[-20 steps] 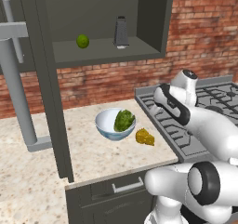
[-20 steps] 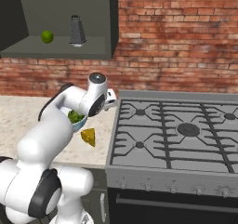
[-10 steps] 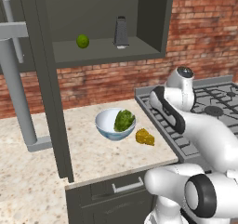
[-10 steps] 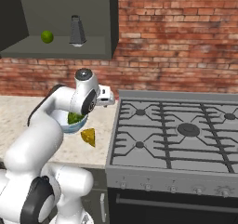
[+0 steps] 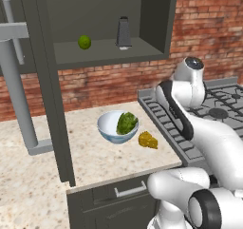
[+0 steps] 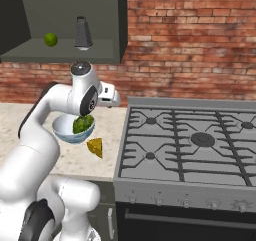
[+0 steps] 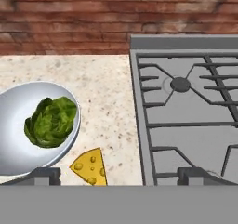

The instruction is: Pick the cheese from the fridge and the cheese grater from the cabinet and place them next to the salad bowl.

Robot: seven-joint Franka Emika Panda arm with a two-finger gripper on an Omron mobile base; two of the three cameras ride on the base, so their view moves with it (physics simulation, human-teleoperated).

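So the cheese (image 7: 90, 166) is sitting flat on the bench (image 7: 102, 93), just beside the salad bowl (image 7: 18, 125) on the side toward the stove (image 7: 186, 111), close to it but I can't tell for sure if they touch. In the hand view it's down near the bottom, between the two finger tips (image 7: 44, 175) and nearer the one by the bowl, with the bowl off to one side of it and the stove edge off to the other. The gripper (image 7: 118, 176) is spread wide apart, nothing in it, and it's hanging up above the bench looking down at the cheese and bowl rather than touching either. From the right base view the hand sits over the bowl (image 6: 67, 130) with the cheese (image 6: 95, 146) a bit lower and toward the stove (image 6: 190, 145). Left base view shows the same pair: cheese (image 5: 147, 139) next to the bowl (image 5: 111, 128), near the bench's (image 5: 38, 176) stove-side end. The grater (image 5: 124, 33) is well apart from all that, upright on the cabinet (image 5: 156, 19) shelf above, with a lime (image 5: 84, 42) further along the same shelf. The cabinet door (image 5: 50, 81) is swung open, standing edge-on toward the camera.
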